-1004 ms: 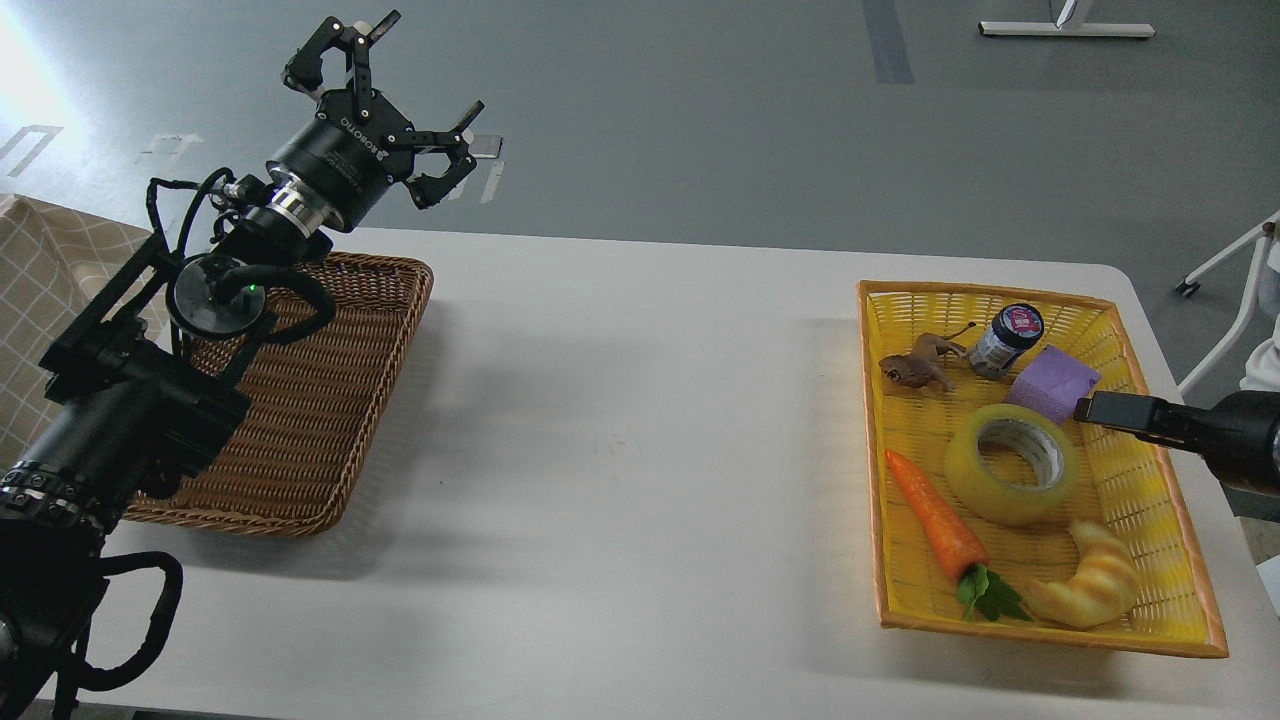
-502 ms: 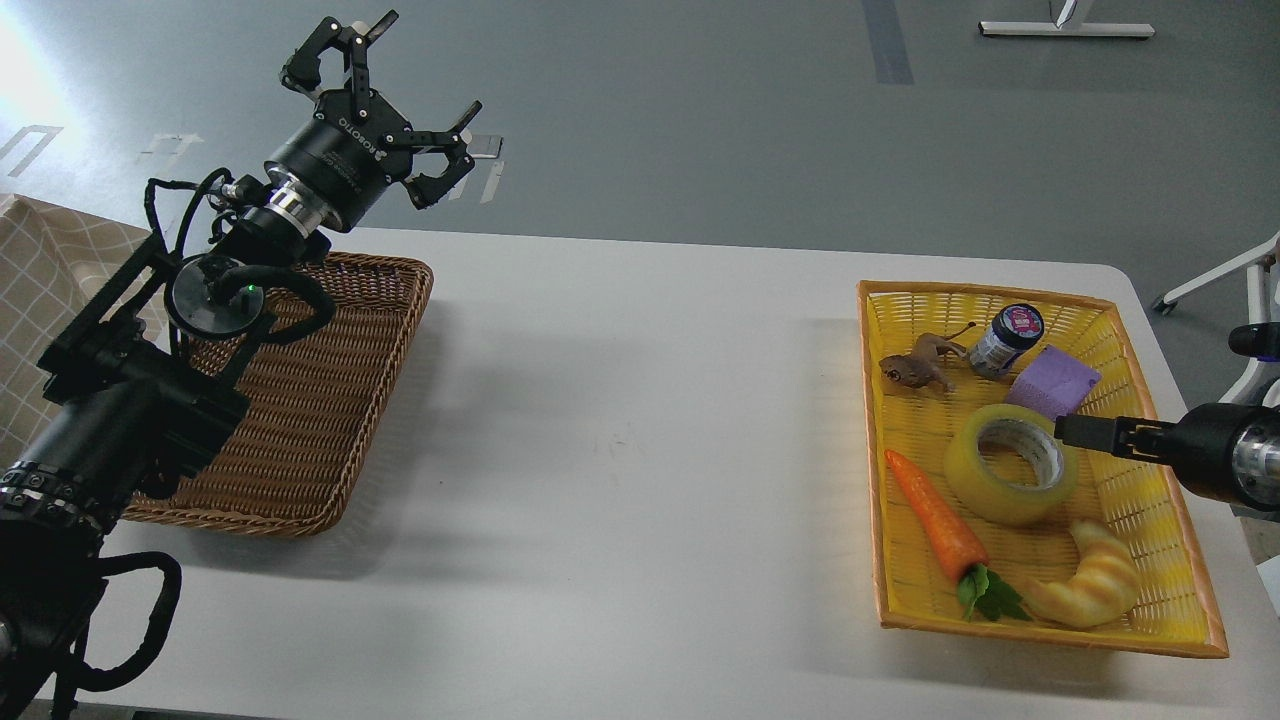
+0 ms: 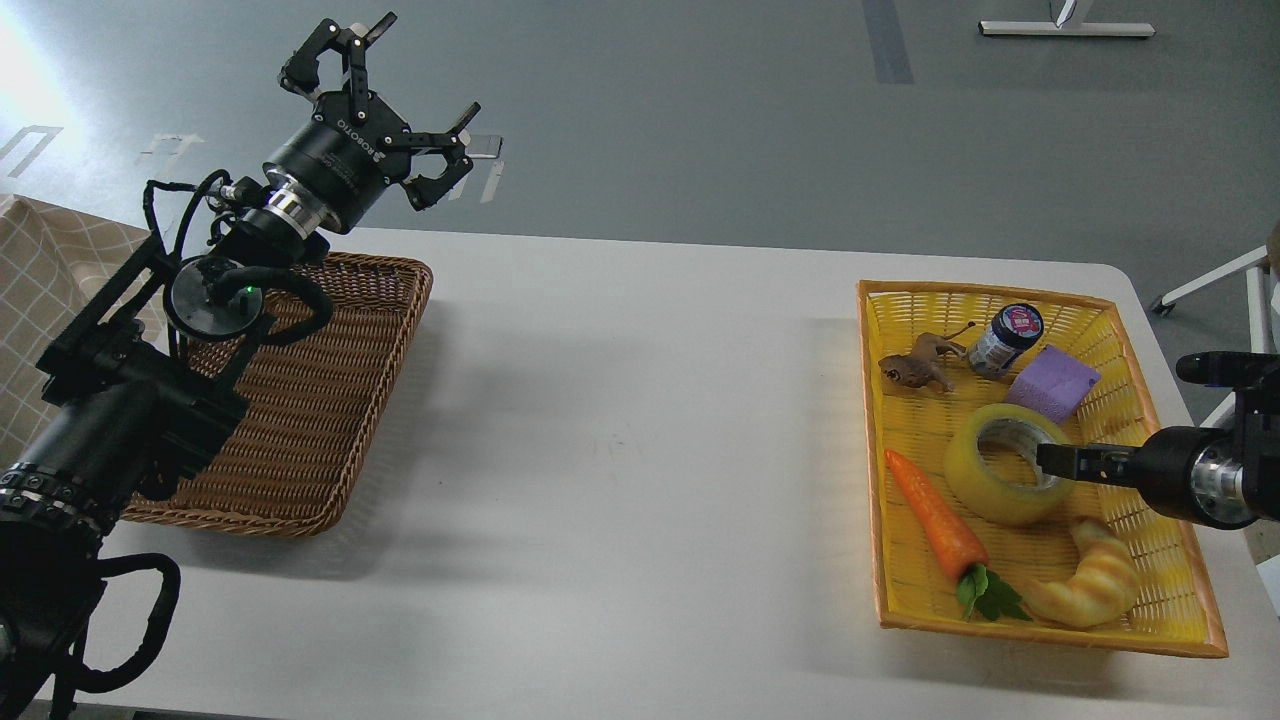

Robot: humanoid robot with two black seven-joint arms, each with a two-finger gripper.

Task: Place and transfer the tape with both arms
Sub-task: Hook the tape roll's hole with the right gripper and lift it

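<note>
Tape [image 3: 1008,478] lies flat in the yellow basket [image 3: 1165,560], between carrot [image 3: 935,520], croissant toy [image 3: 1095,580] and purple block [image 3: 1052,384]. Right gripper [image 3: 1062,461] reaches over its rim edge-on; finger spread cannot be told. Left gripper [image 3: 385,80] hangs spread wide and empty above the brown basket [image 3: 310,400].

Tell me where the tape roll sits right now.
In the head view, the tape lies in the yellow basket on the right, between the carrot and purple block.

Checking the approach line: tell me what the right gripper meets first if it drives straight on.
Probably the tape: the right gripper points left at its near rim, though height above the roll is unclear.
</note>
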